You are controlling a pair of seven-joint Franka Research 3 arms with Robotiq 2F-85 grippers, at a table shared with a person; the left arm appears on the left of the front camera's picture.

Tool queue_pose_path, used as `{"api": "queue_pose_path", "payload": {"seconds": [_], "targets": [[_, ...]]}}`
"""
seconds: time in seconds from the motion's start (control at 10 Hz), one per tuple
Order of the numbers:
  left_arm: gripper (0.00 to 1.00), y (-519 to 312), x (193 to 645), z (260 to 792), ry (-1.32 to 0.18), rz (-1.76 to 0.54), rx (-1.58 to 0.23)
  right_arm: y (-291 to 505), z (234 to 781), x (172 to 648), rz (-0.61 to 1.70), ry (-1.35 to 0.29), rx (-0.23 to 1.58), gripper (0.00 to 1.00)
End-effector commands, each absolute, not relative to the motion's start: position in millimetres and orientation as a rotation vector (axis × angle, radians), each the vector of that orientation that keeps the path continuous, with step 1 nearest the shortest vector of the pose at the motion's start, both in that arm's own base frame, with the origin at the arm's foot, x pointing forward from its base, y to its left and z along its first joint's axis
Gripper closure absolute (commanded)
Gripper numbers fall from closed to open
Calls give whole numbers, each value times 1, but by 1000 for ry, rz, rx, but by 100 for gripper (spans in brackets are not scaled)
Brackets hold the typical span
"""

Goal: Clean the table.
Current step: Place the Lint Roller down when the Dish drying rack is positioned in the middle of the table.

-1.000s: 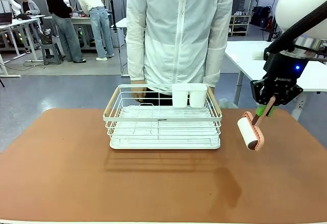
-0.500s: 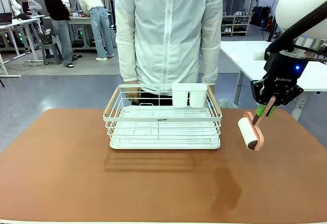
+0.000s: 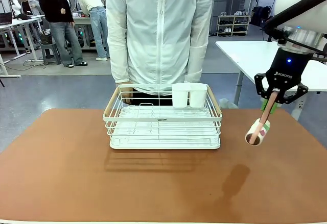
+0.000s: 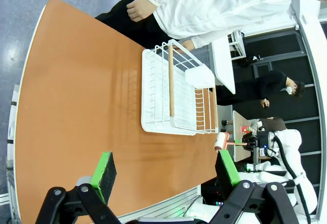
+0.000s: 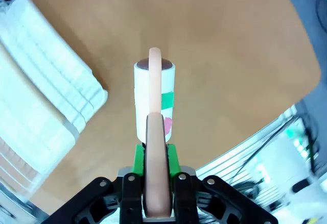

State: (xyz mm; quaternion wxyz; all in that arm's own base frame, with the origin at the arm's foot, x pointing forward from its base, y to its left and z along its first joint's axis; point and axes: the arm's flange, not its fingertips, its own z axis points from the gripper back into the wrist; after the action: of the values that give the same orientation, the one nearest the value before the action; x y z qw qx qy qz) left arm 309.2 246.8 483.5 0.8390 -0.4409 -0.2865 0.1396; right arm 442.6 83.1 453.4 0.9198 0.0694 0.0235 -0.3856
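Note:
The reddish-brown table spreads across the front view. Above its right part hangs a lint roller with a white roll and a pink handle. My right gripper is shut on that handle, with the roll hanging below it, clear of the tabletop. In the right wrist view the lint roller stretches straight out from my right gripper over the table. My left gripper stands open and empty high above the table; far off there the lint roller is small.
A white wire dish rack with two white cups stands at the middle back of the table. A person in a white jacket stands right behind it. A white-topped table is at back right.
My right gripper has turned and shifted slightly right, so the roller now hangs with one end facing the camera. The person has shifted to the left.

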Motion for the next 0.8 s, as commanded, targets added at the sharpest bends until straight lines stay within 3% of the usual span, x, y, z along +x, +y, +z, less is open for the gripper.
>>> {"api": "queue_pose_path", "payload": {"seconds": [0.0, 0.3, 0.7], "targets": [[0, 248, 307, 484, -621, 277, -946, 95, 441, 451, -1442, -73, 274, 79], [0, 248, 307, 484, -621, 277, -946, 75, 404, 454, -1673, -178, 391, 79], [0, 248, 307, 484, -621, 277, -946, 73, 376, 462, -1677, -313, 437, 79]]}}
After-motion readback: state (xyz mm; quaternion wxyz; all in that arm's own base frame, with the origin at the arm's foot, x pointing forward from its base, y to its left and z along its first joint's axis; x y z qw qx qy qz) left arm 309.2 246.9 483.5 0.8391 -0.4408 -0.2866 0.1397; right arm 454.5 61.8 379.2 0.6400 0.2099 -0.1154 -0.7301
